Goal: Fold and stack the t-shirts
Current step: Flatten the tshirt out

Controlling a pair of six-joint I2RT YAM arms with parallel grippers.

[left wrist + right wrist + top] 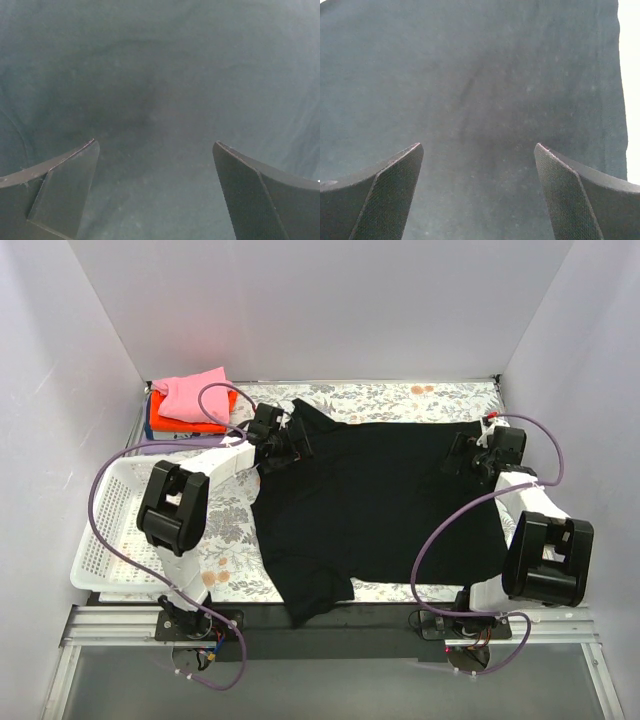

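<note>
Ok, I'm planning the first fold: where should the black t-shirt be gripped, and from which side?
The black t-shirt lies flat, sleeves to the left. Pinch its far edge from above: left gripper by the far sleeve, right gripper near the far hem corner. Both hang open there.

A lab test booth: plain white walls (300,310), aluminium rails (110,625).

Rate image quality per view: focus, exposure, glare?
Top view: sharp and evenly lit, but the black shirt is crushed to near-featureless dark. Left wrist view: the shirt fills the frame past the open left hand, hazy, low contrast, teal cast, no weave resolved. Right wrist view: crisper, pad texture on the open right hand resolves, and the frame's right edge is blown out white.
</note>
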